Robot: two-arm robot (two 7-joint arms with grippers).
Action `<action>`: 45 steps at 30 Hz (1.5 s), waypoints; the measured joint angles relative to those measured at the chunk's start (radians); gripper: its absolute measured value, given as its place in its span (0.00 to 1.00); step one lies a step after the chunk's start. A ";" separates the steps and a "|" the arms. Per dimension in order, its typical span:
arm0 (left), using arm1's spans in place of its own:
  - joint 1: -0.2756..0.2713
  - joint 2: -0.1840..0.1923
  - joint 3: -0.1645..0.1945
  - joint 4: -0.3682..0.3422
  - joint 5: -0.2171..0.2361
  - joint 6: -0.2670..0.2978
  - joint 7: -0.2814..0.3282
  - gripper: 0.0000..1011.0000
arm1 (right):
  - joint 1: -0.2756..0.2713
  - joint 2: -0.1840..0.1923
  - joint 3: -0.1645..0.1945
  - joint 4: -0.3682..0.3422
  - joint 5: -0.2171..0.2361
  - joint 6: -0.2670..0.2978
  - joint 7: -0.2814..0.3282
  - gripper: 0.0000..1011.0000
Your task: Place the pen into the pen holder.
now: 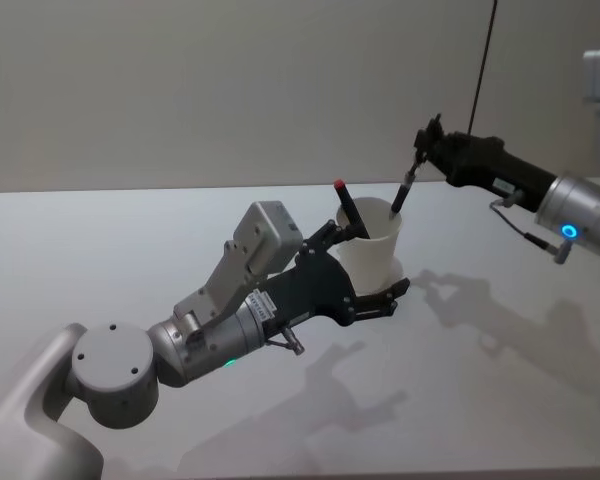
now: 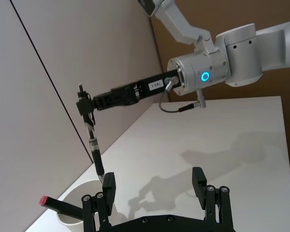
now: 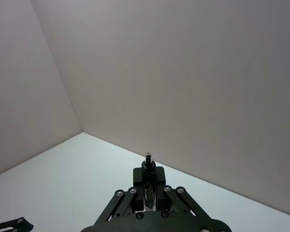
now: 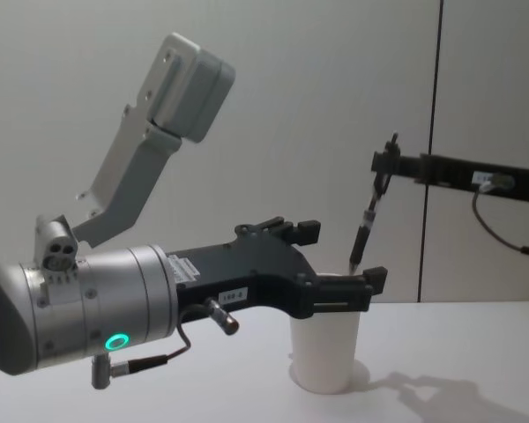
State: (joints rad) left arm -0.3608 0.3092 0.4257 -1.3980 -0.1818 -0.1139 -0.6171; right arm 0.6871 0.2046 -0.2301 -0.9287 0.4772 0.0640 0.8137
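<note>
- Pen holder point(image 1: 370, 245): plain white paper cup, tapered to its base with a rolled rim, standing upright on the pale grey table point(image 1: 120, 240) at centre frame in the head view. A second dark pen with a red end point(image 1: 349, 208) already leans inside it, toward the cup's left side.
- Pen point(image 1: 405, 190): slim black pen with a silver band, held by its upper end just above the cup, right of centre in the head view. Long axis steep, slightly tilted, tip down. In the chest view the tip point(image 4: 353, 263) hangs just over the rim at the cup's right side; the left wrist view shows the tip at or just inside the mouth.
- Right gripper point(image 1: 427, 140): black, reaching in from the right edge of the frame, fingers closed on the pen's top. It is the arm carrying the pen.
- Left gripper point(image 1: 365, 275): black, reaching in from the lower left, fingers spread apart with the cup outside them. Whether they touch the wall cannot be told.
- Judgement: the coming move turns on the pen's tip sitting over the open mouth, so a straight descent along its axis should seat it; the red-ended pen leaves the right side free.
</note>
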 joint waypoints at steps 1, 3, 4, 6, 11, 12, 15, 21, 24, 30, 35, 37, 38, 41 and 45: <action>0.000 0.000 0.000 0.000 0.000 0.000 0.000 0.99 | 0.005 -0.002 -0.002 0.011 -0.004 -0.004 0.004 0.13; 0.000 0.000 0.000 0.000 0.000 0.000 0.000 0.99 | 0.021 -0.009 -0.010 0.046 -0.013 -0.014 0.012 0.13; 0.000 0.000 0.000 0.000 0.000 0.000 0.000 0.99 | 0.026 -0.011 -0.012 0.057 -0.014 -0.017 0.013 0.13; 0.000 0.000 0.000 0.000 0.000 0.000 0.000 0.99 | 0.041 -0.018 -0.019 0.092 -0.020 -0.028 0.019 0.13; 0.000 0.000 0.000 0.000 0.000 0.000 0.000 0.99 | 0.069 -0.033 -0.033 0.156 -0.025 -0.054 0.025 0.13; 0.000 0.000 0.000 0.000 0.000 0.000 0.000 0.99 | 0.077 -0.038 -0.037 0.176 -0.025 -0.062 0.025 0.13; 0.000 0.000 0.000 0.000 0.000 0.000 0.000 0.99 | 0.092 -0.046 -0.043 0.209 -0.025 -0.075 0.025 0.13; 0.000 0.000 0.000 0.000 0.000 0.000 0.000 0.99 | 0.128 -0.067 -0.057 0.294 -0.021 -0.113 0.023 0.13; 0.000 0.000 0.000 0.000 0.000 0.000 0.000 0.99 | 0.138 -0.072 -0.061 0.317 -0.019 -0.124 0.022 0.13; 0.000 0.000 0.000 0.000 0.000 0.000 0.000 0.99 | 0.165 -0.087 -0.071 0.379 -0.015 -0.151 0.017 0.13; 0.000 0.000 0.000 0.000 0.000 0.000 0.000 0.99 | 0.177 -0.094 -0.077 0.408 -0.016 -0.165 0.014 0.26; 0.000 0.000 0.000 0.000 0.000 0.000 0.000 0.99 | 0.182 -0.097 -0.079 0.417 -0.016 -0.169 0.014 0.30; 0.000 0.000 0.000 0.000 0.000 0.000 0.000 0.99 | 0.185 -0.098 -0.079 0.426 -0.016 -0.173 0.014 0.35; 0.000 0.000 0.000 0.000 0.000 0.000 0.000 0.99 | 0.189 -0.101 -0.080 0.434 -0.016 -0.178 0.014 0.46; 0.000 0.000 0.000 0.000 0.000 0.000 0.000 0.99 | 0.193 -0.103 -0.080 0.444 -0.013 -0.183 0.015 0.57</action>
State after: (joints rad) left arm -0.3607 0.3092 0.4257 -1.3979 -0.1818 -0.1139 -0.6170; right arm 0.8801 0.1019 -0.3105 -0.4848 0.4639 -0.1189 0.8291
